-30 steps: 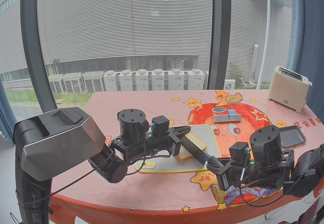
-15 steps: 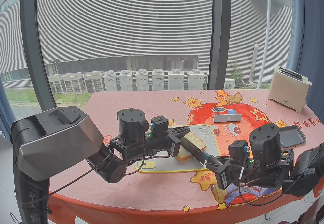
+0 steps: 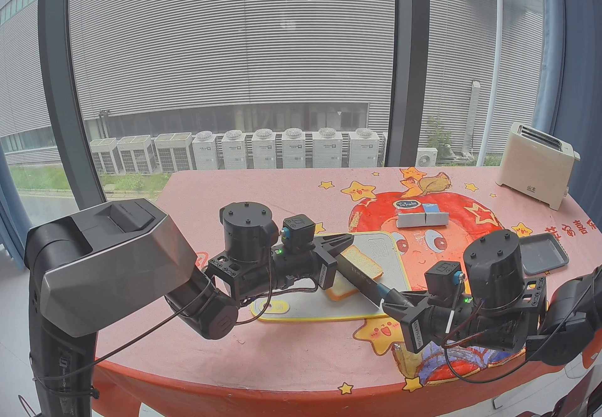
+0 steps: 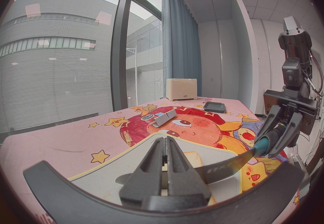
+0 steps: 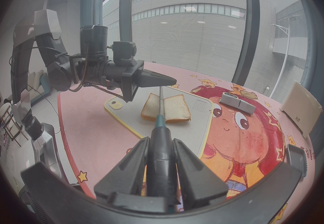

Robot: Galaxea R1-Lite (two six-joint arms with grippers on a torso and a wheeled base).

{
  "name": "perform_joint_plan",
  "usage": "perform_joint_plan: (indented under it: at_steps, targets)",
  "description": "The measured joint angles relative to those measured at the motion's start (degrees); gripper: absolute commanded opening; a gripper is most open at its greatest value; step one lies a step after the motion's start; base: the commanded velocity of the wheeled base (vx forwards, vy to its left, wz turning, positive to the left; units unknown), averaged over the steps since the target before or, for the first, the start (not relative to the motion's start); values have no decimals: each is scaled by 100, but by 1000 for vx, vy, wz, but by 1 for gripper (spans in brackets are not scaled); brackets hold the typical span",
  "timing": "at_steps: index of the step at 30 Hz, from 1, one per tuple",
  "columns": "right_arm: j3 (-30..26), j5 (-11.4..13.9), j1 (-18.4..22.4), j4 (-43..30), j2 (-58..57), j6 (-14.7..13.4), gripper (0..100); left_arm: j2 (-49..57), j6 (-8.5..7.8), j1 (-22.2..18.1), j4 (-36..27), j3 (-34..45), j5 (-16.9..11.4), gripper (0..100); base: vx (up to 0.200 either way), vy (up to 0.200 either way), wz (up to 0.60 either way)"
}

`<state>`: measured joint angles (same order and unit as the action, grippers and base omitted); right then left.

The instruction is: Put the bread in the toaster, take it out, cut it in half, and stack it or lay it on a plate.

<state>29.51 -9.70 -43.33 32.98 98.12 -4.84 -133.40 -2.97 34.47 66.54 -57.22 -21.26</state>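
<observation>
Gripping the knife (image 3: 367,283), right end effector (image 3: 394,304) faces closed left end effector (image 4: 165,143), which partly hides bread (image 3: 367,261).

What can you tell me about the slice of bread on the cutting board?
The bread is one pale square slice with a tan crust, lying flat on the white, yellow-rimmed cutting board. The knife in the right gripper stands edge-down across its middle, bread showing on both sides of the blade; whether it is cut through cannot be told. The shut left gripper sits close by one edge.
</observation>
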Motion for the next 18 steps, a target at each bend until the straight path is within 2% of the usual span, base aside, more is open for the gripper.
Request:
perform_joint_plan:
  at_steps: [7,18]
  targets:
    - [-27,-1,11,-24,35,0,0,151,24,4,-191,-256,27,0,0,0,0]
    - [24,-6,11,30,26,-5,0,210,16,-2,-165,-115,84,0,0,0,0]
